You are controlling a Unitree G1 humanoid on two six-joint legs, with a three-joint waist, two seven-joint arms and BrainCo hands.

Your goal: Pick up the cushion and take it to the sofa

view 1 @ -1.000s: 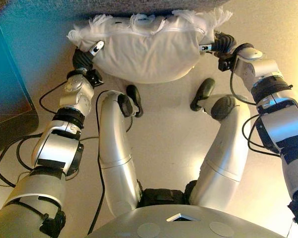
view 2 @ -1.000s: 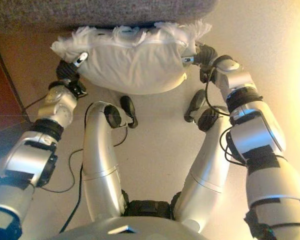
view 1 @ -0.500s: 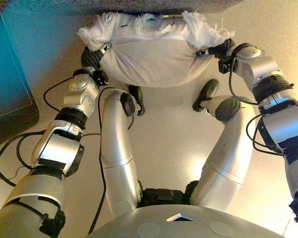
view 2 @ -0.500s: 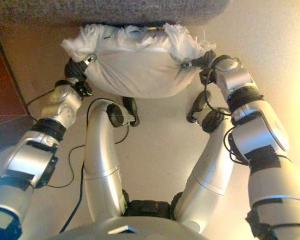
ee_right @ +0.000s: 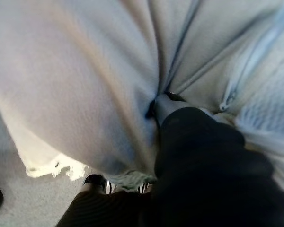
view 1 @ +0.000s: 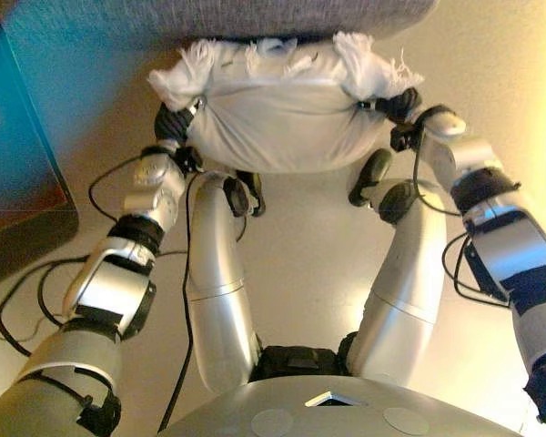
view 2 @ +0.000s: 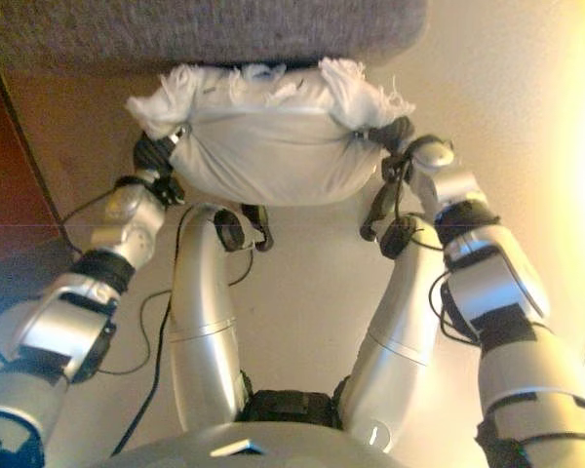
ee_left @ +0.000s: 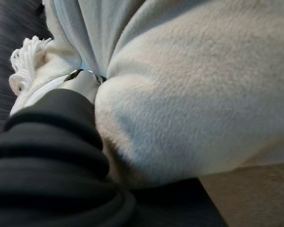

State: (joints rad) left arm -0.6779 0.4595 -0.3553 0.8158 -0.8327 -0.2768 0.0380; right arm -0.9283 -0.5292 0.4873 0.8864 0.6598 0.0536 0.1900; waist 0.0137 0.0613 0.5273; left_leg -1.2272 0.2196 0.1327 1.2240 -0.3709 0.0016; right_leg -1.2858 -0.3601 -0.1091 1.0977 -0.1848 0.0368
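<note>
A white cushion [view 1: 282, 127] with fringed edges hangs in the air between my two hands, squeezed from both ends. My left hand [view 1: 173, 123] grips its left end, thumb on top and cloth bunched round it, as the left wrist view shows on the cushion [ee_left: 194, 94] past the hand [ee_left: 52, 142]. At the cushion's right end my right hand [view 1: 399, 102] digs into the fabric [ee_right: 75, 71], its thumb [ee_right: 166, 105] pinching a fold. The grey sofa [view 1: 255, 18] fills the top edge, with the cushion's fringe touching or just under its front.
A dark cabinet or low piece of furniture [view 1: 18, 182] stands on the left. Beige floor [view 1: 300, 255] lies below the cushion.
The cushion has risen and come back towards my body and looks more bunched. Both hands have moved closer together with it.
</note>
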